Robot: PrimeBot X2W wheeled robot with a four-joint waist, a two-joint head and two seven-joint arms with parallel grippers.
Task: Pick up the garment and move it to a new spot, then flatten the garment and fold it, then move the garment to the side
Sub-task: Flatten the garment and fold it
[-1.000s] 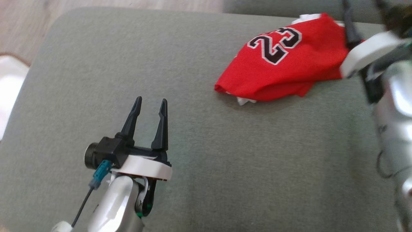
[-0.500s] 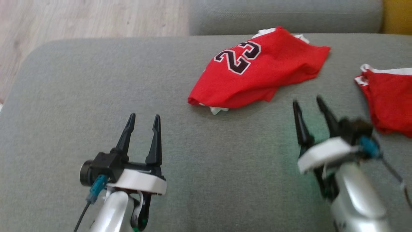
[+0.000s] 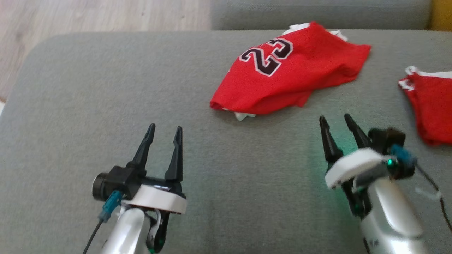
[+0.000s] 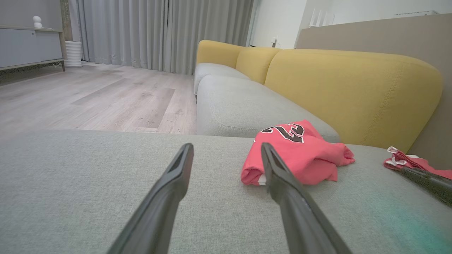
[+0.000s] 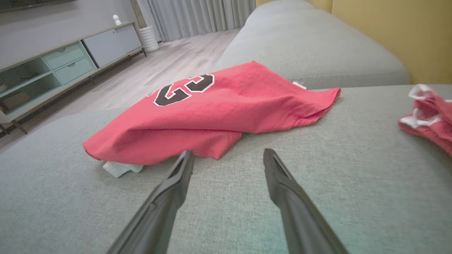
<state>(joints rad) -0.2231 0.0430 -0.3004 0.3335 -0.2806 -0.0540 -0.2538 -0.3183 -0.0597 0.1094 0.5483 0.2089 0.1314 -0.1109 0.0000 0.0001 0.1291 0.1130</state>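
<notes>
The broad grey fabric sofa cushion (image 3: 106, 88) takes up most of what I can see, with a mustard-yellow padded backrest (image 4: 353, 88) rising behind it. Toward the back of that cushion, right of its middle, lies the red jersey with a black-and-white number 23 (image 3: 282, 81). It is bunched and doubled over on itself, not spread flat, and nothing is touching it. At the cushion's right-hand edge sits a second, smaller red garment with white trim (image 3: 430, 106), well apart from the first.

Over the front of the cushion hang both arms. The left pincer (image 3: 165, 127) is spread wide and carrying nothing, left of the cushion's middle. The right pincer (image 3: 334, 117) is likewise spread and empty, further toward the cushion's right and much nearer the jersey. A small scrap of white cloth (image 3: 243, 116) pokes out from under the jersey's front fold.

To my eye the pick-up has not begun. The next move would seem to fall to the right arm: reach on toward the back of the cushion, come in low, and close on a red edge. It should take care to catch only the cloth rather than dig into the soft upholstery.
</notes>
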